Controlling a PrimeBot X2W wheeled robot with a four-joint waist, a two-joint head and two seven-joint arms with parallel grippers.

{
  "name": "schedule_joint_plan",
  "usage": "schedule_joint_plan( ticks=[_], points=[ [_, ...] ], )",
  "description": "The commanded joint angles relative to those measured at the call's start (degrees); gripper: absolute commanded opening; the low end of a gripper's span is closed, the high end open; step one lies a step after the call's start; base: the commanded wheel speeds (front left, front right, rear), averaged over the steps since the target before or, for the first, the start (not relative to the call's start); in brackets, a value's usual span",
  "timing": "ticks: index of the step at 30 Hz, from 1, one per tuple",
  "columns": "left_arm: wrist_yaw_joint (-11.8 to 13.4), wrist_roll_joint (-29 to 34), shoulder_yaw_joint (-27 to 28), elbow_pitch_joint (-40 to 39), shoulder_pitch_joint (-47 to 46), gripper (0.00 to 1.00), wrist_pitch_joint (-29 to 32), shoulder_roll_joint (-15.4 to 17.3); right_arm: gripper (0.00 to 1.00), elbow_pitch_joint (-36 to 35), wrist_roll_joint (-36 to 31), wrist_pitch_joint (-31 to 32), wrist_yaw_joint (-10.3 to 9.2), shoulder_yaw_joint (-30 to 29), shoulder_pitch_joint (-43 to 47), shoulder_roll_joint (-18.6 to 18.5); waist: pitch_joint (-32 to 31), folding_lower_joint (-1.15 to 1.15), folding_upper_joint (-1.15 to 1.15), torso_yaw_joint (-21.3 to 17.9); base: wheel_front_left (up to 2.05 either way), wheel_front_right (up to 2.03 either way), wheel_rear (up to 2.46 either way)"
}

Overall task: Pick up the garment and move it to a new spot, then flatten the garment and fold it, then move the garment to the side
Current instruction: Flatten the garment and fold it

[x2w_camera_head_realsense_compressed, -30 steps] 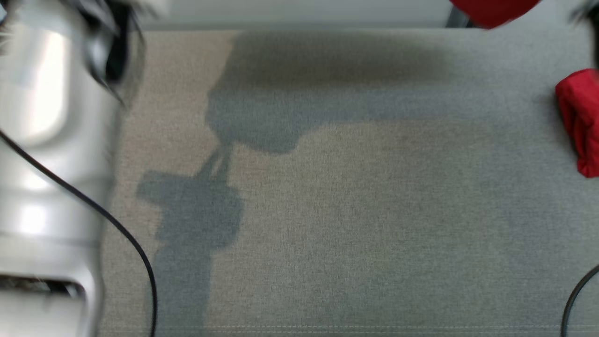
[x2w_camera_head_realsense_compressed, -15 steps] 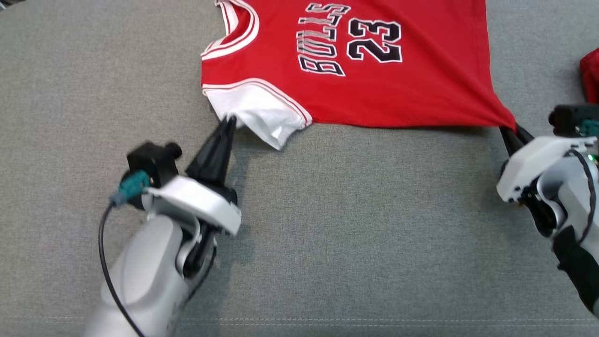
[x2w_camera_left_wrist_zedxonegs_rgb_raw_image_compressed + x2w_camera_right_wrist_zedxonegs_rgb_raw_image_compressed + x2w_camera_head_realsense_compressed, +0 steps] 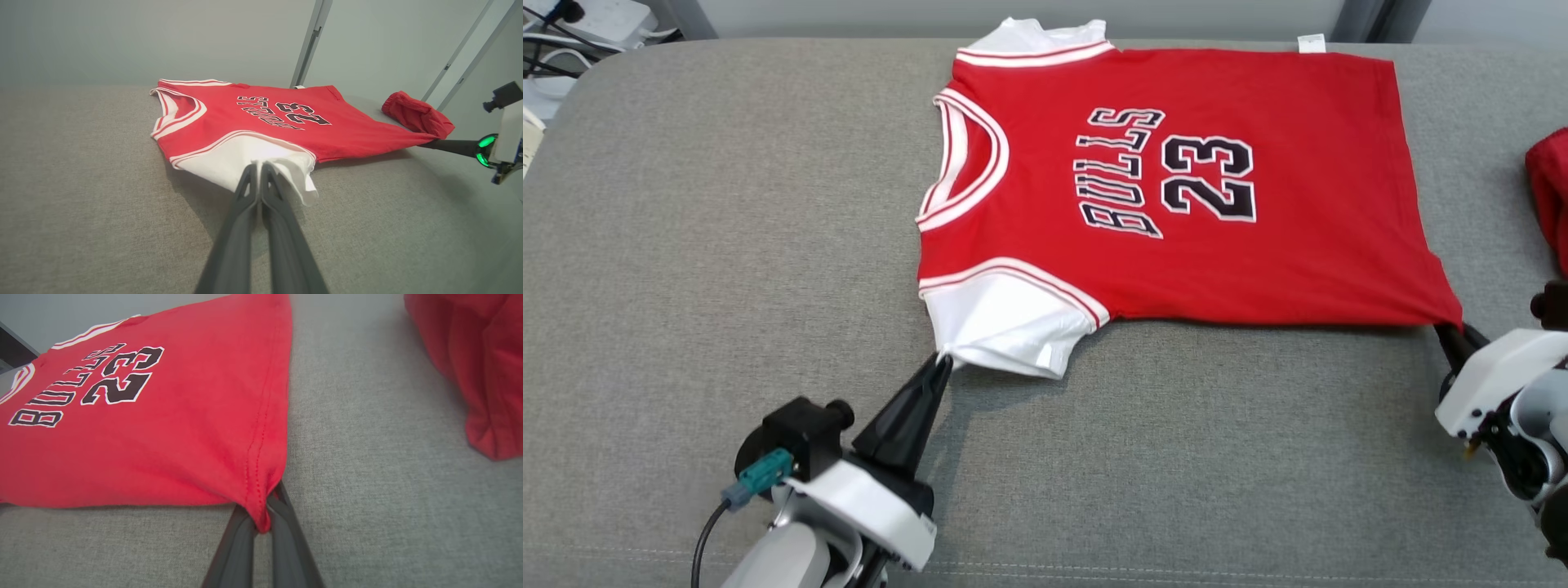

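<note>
The garment (image 3: 1176, 188) is a red jersey with white sleeves and the print "BULLS 23". Its far part lies on the grey cushion and its near edge is held up off it, collar to the left and hem to the right. My left gripper (image 3: 943, 361) is shut on the edge of the near white sleeve (image 3: 245, 159). My right gripper (image 3: 1445, 328) is shut on the near hem corner (image 3: 259, 514). The cloth is drawn taut between both held points. In the left wrist view the garment (image 3: 253, 118) stretches away from the left gripper (image 3: 258, 166), with the other arm at far right.
A second bunched red cloth (image 3: 1550, 192) lies at the cushion's right edge, also the red cloth (image 3: 478, 363) in the right wrist view. The grey cushion (image 3: 727, 245) has bare room to the left and in front. Cables and a white power strip (image 3: 596, 20) sit beyond the far left corner.
The head camera has swung hard, so the whole picture shifted. Over the last half second both shut grippers and the jersey sit lower in view, with the jersey fully visible.
</note>
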Motion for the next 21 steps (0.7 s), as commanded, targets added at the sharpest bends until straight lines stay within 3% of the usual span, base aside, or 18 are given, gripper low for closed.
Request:
schedule_joint_plan(
  ticks=[1, 4, 8, 21],
  points=[
    [-0.4, -1.08, 1.61, -3.39, 1.39, 0.0, 0.89, 2.43, 0.0, -1.87, 1.79, 0.89, -0.01, 1.42, 2.9, -2.09, -0.59, 0.0, 0.0, 0.46, 0.0, 0.0, 0.0],
    [-0.4, -1.49, 0.96, -5.53, 3.08, 0.0, 2.7, 3.42, 0.0, -3.29, 3.35, 2.22, -0.01, 2.43, 4.13, -3.13, -0.9, 0.0, 0.0, 0.8, 0.0, 0.0, 0.0],
    [0.09, -3.32, -0.95, -11.66, 7.71, 0.0, 8.84, 5.18, 0.0, -8.61, 7.53, 6.17, -0.01, 5.59, 7.95, -7.21, -1.56, 0.0, 0.0, 1.44, 0.0, 0.0, 0.0],
    [2.81, -5.86, -2.26, -19.26, 13.86, 0.0, 18.48, 9.61, 0.0, -13.39, 13.23, 6.53, -0.01, 7.17, 13.51, -13.73, -2.39, 0.0, 0.0, 1.45, 0.0, 0.0, 0.0]
  ],
)
